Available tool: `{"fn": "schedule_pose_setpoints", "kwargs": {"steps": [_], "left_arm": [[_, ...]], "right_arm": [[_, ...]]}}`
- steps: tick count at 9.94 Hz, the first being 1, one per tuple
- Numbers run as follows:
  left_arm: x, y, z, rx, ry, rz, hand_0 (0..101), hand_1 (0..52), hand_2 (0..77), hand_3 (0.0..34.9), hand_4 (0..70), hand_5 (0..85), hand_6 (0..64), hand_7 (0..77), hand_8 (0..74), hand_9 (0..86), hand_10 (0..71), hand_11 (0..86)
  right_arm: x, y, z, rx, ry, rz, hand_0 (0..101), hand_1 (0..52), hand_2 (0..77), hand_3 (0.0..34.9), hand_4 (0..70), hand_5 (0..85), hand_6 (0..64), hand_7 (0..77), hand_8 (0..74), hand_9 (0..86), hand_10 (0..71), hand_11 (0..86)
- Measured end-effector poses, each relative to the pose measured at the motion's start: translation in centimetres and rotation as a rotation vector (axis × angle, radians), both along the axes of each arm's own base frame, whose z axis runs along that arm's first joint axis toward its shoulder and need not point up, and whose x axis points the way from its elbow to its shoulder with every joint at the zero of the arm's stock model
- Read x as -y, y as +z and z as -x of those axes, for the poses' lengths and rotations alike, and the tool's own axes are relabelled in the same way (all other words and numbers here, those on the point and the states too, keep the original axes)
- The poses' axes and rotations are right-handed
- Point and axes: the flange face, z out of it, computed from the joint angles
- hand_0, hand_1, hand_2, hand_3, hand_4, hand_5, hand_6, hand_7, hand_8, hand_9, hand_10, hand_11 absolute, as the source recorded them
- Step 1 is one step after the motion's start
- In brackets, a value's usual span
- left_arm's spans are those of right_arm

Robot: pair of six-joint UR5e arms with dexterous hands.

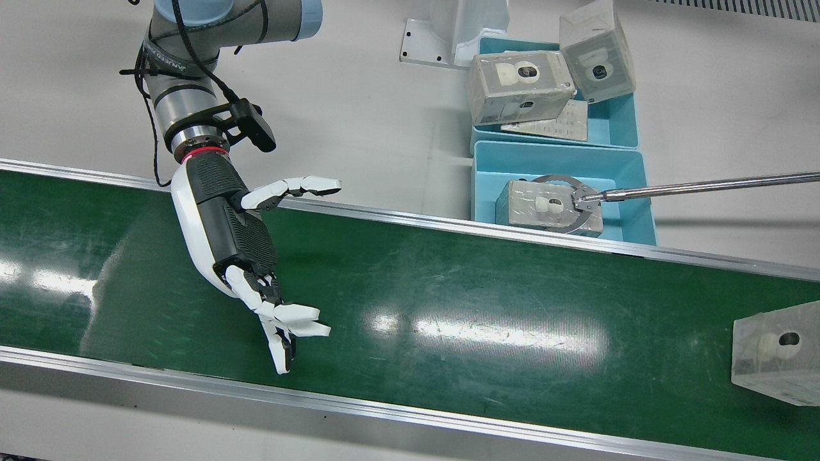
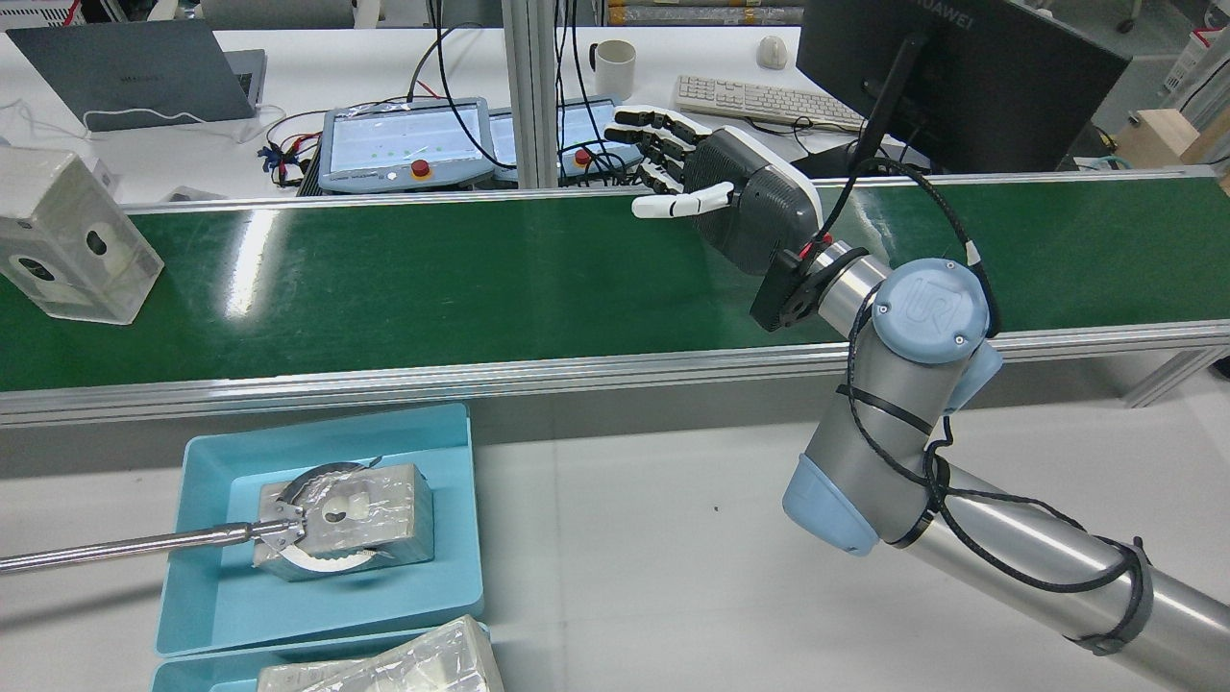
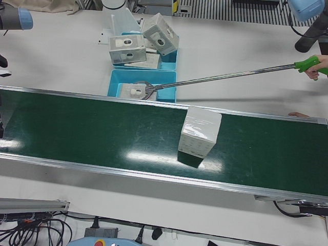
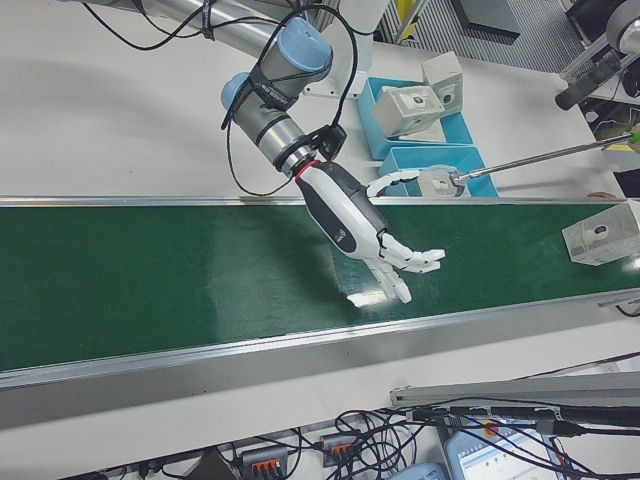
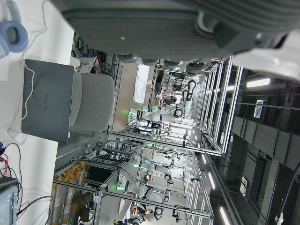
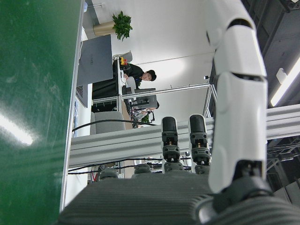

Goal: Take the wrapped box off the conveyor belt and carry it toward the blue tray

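The wrapped box [image 1: 778,358] stands on the green conveyor belt [image 1: 448,282] at the front view's far right edge. It also shows in the rear view [image 2: 72,235] and the left-front view [image 3: 200,132]. My right hand [image 1: 256,256] hovers over the belt far to the box's left, open, fingers spread and thumb apart, holding nothing; it also shows in the rear view [image 2: 730,197]. The near blue tray [image 1: 557,160] lies just beyond the belt. The left hand view shows only my left hand's palm [image 5: 187,23]; its fingers are hidden.
A long metal grabber tool [image 1: 705,187], held by a person [image 3: 310,64], grips another wrapped box [image 1: 544,206] inside the near blue tray. A second blue tray [image 1: 615,121] behind it holds two more boxes. Aluminium rails edge the belt.
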Motion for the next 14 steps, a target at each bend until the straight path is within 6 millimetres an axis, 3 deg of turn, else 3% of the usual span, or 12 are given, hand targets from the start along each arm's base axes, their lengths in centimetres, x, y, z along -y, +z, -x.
{"fn": "schedule_pose_setpoints", "kwargs": {"steps": [1,7,10,13,14], "left_arm": [[0.0,0.0,0.0,0.000,0.000,0.000,0,0.0,1.1,0.0,0.0,1.1,0.5,0.5,0.5,0.0,0.5,0.0],[0.0,0.0,0.0,0.000,0.000,0.000,0,0.0,1.1,0.0,0.0,1.1,0.0,0.5,0.5,0.0,0.5,0.0],[0.0,0.0,0.0,0.000,0.000,0.000,0,0.0,0.5,0.0,0.0,1.1,0.0,0.5,0.5,0.0,0.5,0.0],[0.0,0.0,0.0,0.000,0.000,0.000,0,0.0,0.5,0.0,0.0,1.1,0.0,0.5,0.5,0.0,0.5,0.0],[0.0,0.0,0.0,0.000,0.000,0.000,0,0.0,0.5,0.0,0.0,1.1,0.0,0.5,0.5,0.0,0.5,0.0]], "right_arm": [[-0.1,0.0,0.1,-0.001,-0.002,0.000,48,15.3,17.5,11.5,12.0,25.6,4.9,21.3,0.0,3.8,0.0,1.6],[-0.3,-0.1,0.7,0.001,-0.010,-0.002,48,15.8,16.9,11.7,12.0,26.7,4.9,21.8,0.0,3.8,0.0,1.6],[-0.9,-0.3,2.2,0.013,-0.026,-0.014,48,15.8,18.5,11.7,12.0,26.2,5.5,21.8,0.0,3.8,0.0,1.6],[-1.1,-1.4,3.1,0.025,-0.022,-0.027,48,15.8,18.5,12.2,13.1,27.3,6.0,24.0,0.0,4.4,0.0,1.6],[-1.1,-1.7,3.1,0.018,-0.019,-0.023,49,18.0,21.8,13.3,15.8,28.9,8.2,26.2,0.0,5.4,0.0,1.6]]}}
